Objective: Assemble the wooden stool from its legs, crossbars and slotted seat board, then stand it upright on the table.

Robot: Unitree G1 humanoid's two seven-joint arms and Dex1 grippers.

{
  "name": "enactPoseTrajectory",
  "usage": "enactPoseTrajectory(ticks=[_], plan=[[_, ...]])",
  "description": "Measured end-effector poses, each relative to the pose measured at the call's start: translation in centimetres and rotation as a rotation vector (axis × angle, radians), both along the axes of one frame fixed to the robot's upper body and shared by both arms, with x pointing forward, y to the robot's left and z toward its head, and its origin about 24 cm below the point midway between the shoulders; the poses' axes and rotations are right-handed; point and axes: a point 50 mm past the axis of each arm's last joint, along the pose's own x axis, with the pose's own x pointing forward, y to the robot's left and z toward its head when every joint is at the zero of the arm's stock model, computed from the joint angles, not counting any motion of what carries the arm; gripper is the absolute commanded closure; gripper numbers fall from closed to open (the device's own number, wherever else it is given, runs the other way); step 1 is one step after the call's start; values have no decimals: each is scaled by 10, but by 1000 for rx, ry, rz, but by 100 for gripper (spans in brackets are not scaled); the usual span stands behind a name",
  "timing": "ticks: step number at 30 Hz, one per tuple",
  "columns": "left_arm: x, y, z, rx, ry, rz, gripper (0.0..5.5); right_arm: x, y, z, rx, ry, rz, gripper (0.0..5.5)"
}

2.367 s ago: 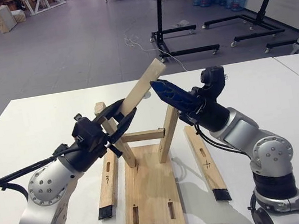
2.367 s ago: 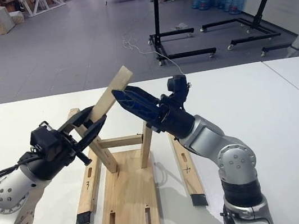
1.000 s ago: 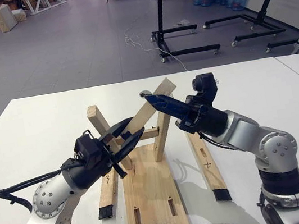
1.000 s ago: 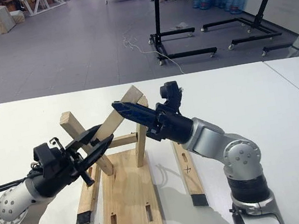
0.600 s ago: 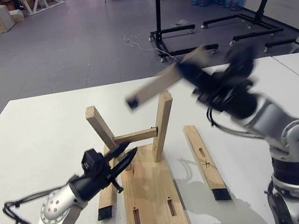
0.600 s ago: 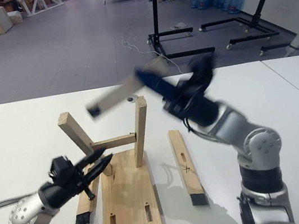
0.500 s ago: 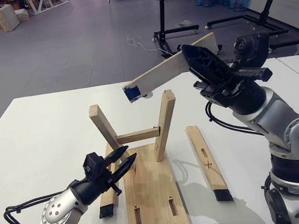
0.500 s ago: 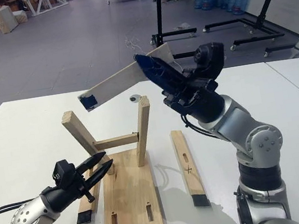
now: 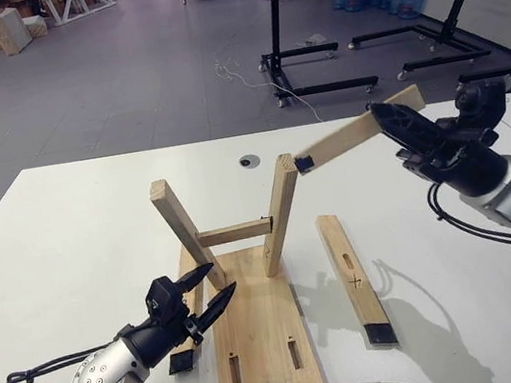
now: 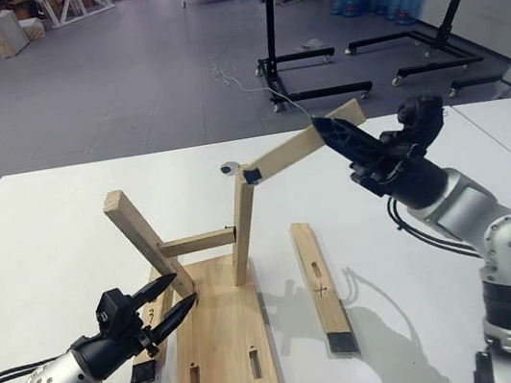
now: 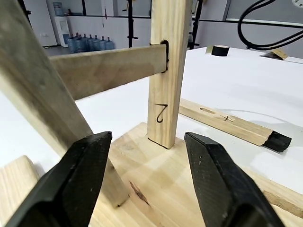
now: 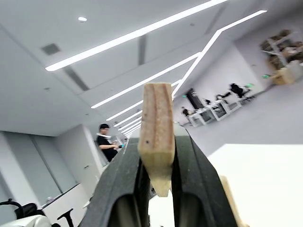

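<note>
The slotted seat board (image 9: 258, 327) lies flat on the white table. Two legs (image 9: 181, 230) (image 9: 279, 209) stand on its far end, joined by a crossbar (image 9: 234, 233); the left one leans outward. My right gripper (image 9: 403, 125) is shut on a loose crossbar (image 9: 349, 138), held in the air at a slant, its black-capped end close to the top of the right standing leg. My left gripper (image 9: 209, 291) is open and low beside the base of the leaning leg. In the left wrist view its fingers (image 11: 78, 182) flank the leg marked 2 (image 11: 164, 71).
A loose slotted wooden piece (image 9: 353, 278) with a black end lies right of the seat board. Another (image 9: 184, 319) lies along the board's left side, partly behind my left gripper. A round grommet (image 9: 249, 161) sits in the table behind the legs.
My right gripper took the loose crossbar from my left gripper and swung it to the right. My left gripper came away from the leaning leg and drew back low toward the near side, open.
</note>
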Motion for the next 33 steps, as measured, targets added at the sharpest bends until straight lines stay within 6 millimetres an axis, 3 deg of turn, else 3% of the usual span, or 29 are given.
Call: enactPoseTrajectory(ticks=[5, 8, 12, 17, 20, 33], plan=[[-18, -4, -11, -16, 39, 144, 269, -29, -20, -62, -114, 427, -98, 512], [-25, -5, -19, 14, 67, 191, 269, -26, -16, -75, -287, 506, -339, 512], [-28, -10, -23, 37, 78, 217, 269, -29, -4, -72, -521, 477, -556, 512], [-28, -12, -17, 44, 51, 244, 269, -48, 7, -69, -662, 450, -581, 512], [-28, -11, -12, 47, 36, 265, 269, -57, 10, -73, -698, 474, -549, 512], [-23, -13, -11, 70, 15, 232, 269, -58, 15, -86, -723, 486, -600, 512]])
